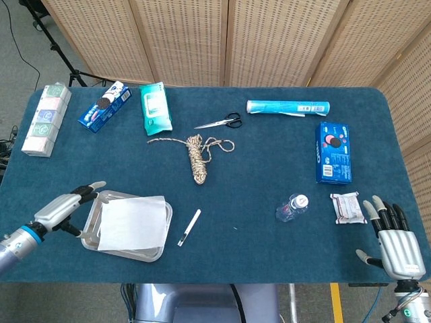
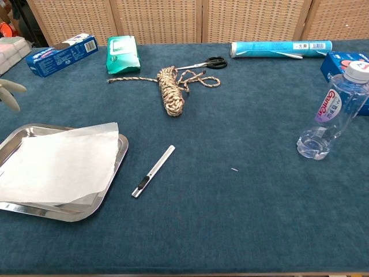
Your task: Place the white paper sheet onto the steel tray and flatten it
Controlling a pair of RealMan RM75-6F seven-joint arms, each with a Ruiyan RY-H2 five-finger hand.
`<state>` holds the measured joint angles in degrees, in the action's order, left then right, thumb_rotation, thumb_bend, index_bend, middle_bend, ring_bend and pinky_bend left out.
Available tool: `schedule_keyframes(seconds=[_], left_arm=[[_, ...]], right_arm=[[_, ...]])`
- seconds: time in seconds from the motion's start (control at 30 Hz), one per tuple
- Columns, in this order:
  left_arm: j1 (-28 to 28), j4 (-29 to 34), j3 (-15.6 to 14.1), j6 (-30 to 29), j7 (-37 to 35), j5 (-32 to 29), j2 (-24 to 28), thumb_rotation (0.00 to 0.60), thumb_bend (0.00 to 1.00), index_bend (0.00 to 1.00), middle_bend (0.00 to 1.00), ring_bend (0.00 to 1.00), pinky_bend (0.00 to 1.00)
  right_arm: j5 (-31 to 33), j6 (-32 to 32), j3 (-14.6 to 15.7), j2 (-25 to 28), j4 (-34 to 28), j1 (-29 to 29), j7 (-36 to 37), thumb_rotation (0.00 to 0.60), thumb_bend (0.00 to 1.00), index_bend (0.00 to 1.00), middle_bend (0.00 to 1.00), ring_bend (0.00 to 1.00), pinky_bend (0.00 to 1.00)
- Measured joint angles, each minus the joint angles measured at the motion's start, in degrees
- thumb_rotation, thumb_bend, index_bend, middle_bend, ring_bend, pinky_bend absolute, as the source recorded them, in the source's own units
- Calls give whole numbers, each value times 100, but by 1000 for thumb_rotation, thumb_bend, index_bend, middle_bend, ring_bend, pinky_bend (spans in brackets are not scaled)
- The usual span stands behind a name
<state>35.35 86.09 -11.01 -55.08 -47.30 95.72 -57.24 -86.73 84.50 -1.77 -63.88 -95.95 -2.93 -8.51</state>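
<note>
The white paper sheet (image 1: 133, 222) (image 2: 60, 164) lies on the steel tray (image 1: 159, 250) (image 2: 112, 173) at the table's front left, its right corner reaching the tray's right rim. My left hand (image 1: 64, 207) hovers just left of the tray with fingers spread, holding nothing; only its fingertips (image 2: 10, 88) show at the left edge of the chest view. At the front right corner my right hand (image 1: 394, 239) hovers open, fingers extended, away from the tray.
A box cutter (image 1: 189, 227) lies right of the tray. Farther off are a rope coil (image 1: 196, 156), scissors (image 1: 219, 122), a wipes pack (image 1: 155, 108), blue cookie boxes (image 1: 104, 106) (image 1: 333, 152), a cyan tube (image 1: 288, 107), a water bottle (image 1: 292, 207) and a small packet (image 1: 347, 206).
</note>
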Motion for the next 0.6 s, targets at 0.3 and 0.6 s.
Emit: schedule_keyframes(seconds=[0.3,0.6], left_arm=[[473,600,191,1055,-174,-545,79,587,130,252,0,0,0],[821,817,506,1582,-101,-818,-100,585,128,252,0,0,0]], right_arm=[[-19,-15,15,27,-4,0,29,600,0,0,0,0,0],[-25,-17,21,41,-18,3,50,600,0,0,0,0,0]])
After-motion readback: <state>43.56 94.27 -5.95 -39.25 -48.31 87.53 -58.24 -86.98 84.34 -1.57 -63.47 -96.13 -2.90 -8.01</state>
